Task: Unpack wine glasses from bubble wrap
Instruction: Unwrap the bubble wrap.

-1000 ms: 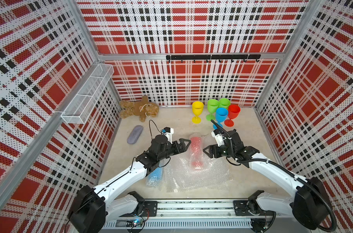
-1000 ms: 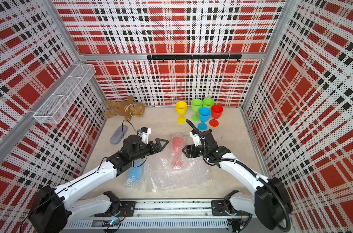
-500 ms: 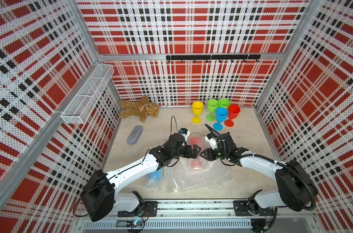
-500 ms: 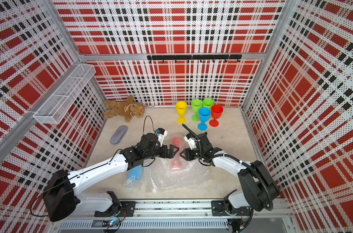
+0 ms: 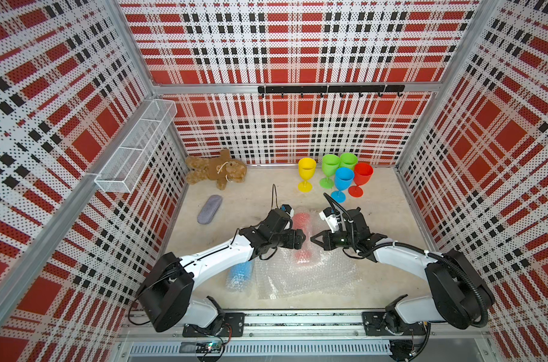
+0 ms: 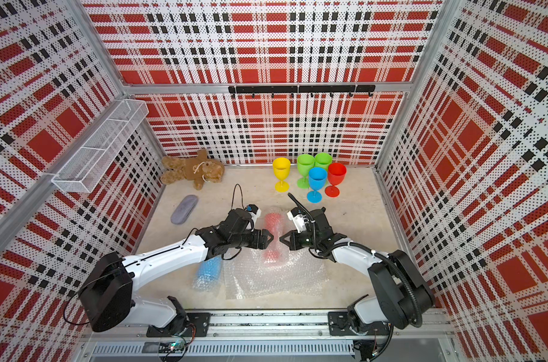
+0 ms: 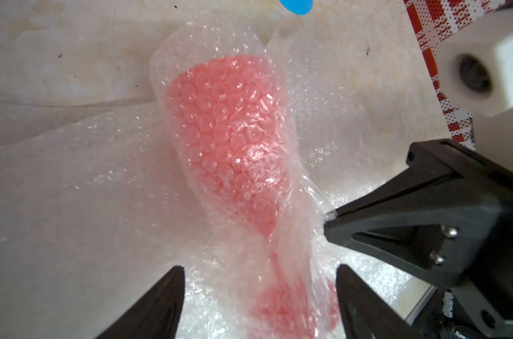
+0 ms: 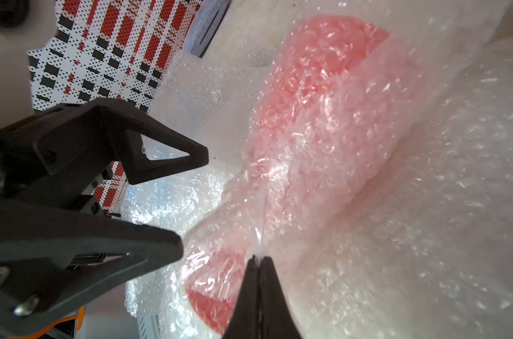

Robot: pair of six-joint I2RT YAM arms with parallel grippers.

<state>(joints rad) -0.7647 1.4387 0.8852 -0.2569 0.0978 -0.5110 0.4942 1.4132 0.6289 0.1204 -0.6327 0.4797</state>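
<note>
A red wine glass [image 5: 301, 223] lies on its side in bubble wrap [image 7: 281, 97] at mid-table. My left gripper [image 7: 259, 270] is open, its fingers astride the wrapped stem without closing on it. Facing it, my right gripper [image 8: 258, 259] is shut on a raised fold of that wrap beside the stem. In both top views the two grippers [image 5: 304, 239] [image 5: 312, 240] meet tip to tip over the bundle. A blue wine glass [image 5: 239, 272] lies wrapped under the left arm. Several bare wine glasses stand at the back: yellow [image 5: 306, 170], green [image 5: 330, 164], blue [image 5: 343, 178], red [image 5: 362, 174].
Loose sheets of bubble wrap [image 5: 310, 277] are spread near the front edge. A teddy bear [image 5: 217, 169] and a grey oblong case [image 5: 209, 209] lie at the back left. A wire basket [image 5: 134, 150] hangs on the left wall, and a hook rail [image 5: 329, 89] on the back wall.
Both arms have swung inward to the red bundle. The right gripper has shut on a fold of the wrap. The left gripper's fingers have narrowed a little around the stem.
</note>
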